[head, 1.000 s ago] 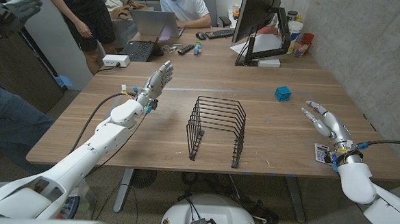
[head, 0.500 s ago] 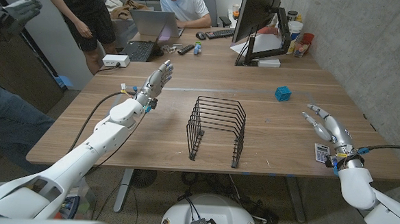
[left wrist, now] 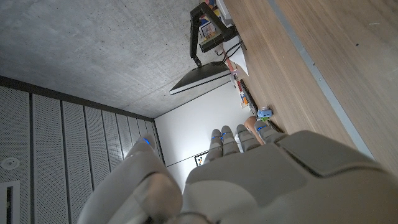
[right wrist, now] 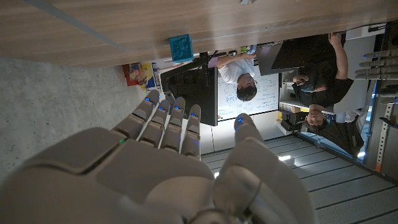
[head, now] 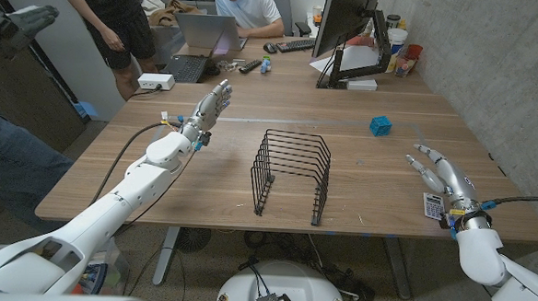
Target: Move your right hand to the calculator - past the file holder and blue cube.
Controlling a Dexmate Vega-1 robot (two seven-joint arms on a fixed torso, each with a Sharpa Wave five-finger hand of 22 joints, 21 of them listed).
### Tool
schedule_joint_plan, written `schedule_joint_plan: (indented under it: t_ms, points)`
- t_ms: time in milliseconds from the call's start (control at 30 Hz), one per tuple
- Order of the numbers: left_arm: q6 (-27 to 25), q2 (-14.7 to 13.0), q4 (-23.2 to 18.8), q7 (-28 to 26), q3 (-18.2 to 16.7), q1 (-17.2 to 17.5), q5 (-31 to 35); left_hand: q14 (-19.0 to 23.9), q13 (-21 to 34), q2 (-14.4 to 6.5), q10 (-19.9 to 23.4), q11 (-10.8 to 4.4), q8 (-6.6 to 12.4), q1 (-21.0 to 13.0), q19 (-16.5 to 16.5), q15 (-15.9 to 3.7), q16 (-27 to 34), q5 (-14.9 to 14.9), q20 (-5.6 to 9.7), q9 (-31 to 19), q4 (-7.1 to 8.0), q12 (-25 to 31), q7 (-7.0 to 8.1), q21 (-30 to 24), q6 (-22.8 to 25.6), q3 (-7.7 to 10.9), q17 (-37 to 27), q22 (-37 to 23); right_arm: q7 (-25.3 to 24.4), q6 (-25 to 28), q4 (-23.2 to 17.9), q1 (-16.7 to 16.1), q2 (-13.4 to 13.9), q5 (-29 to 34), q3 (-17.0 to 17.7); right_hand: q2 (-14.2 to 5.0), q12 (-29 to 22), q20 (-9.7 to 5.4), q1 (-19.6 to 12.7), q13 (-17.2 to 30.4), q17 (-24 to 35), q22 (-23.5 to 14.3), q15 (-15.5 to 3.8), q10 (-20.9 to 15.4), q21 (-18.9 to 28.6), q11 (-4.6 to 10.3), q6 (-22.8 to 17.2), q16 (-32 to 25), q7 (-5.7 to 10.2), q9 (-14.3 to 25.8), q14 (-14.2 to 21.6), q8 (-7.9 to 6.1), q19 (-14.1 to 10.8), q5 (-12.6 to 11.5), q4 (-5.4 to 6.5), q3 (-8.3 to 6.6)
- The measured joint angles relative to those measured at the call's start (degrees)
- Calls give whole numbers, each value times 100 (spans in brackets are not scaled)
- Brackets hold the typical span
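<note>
Wooden table (head: 359, 187), wire file holder (head: 292, 175) mid-table toward the near edge. Left hand (head: 212, 104) raised over the left half, fingers straight and close together, empty. Right hand (head: 441, 173) near the right edge, fingers spread, empty, beside the calculator (head: 431, 205) by the near right corner. Blue cube (head: 380, 126) farther back. Risk: wrist coming down could nudge the calculator off the table edge.

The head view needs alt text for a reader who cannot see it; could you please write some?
The right robot hand, fingers spread, hovers beside a calculator near the wooden table's right edge. A black wire file holder stands mid-table with a blue cube beyond; the left robot hand is raised, holding nothing.
</note>
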State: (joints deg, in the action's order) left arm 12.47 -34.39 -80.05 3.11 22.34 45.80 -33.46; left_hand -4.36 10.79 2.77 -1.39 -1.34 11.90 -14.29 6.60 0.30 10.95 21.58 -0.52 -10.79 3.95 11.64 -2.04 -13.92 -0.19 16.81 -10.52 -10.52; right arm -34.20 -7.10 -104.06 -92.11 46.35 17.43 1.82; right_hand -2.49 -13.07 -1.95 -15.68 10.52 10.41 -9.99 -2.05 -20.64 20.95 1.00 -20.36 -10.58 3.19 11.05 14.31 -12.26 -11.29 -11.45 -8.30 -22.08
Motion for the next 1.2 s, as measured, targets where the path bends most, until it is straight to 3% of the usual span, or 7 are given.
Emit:
schedule_joint_plan:
  t_ms: [667,1200]
  points:
    - [23,32,7,-4,6,-51,13,0,0,-30,0,0,-22,-30,0,0,0,0,0,0,23,0,0,0,-1,-23,0,0,33,425,-227,-394,62,148,205,-17,44,1,-17,0,0,0,0,61,-44,1,-32,0,31,0,1,0,1,0,0,0]
    - [24,33,20,-27,18,-69,51,0,0,-30,0,0,-26,-30,0,0,0,0,0,0,7,0,0,0,-1,-40,0,0,63,762,-260,-516,129,376,141,-53,44,21,-52,0,0,-29,0,93,-88,33,-2,0,63,0,1,0,20,-22,26,-71]
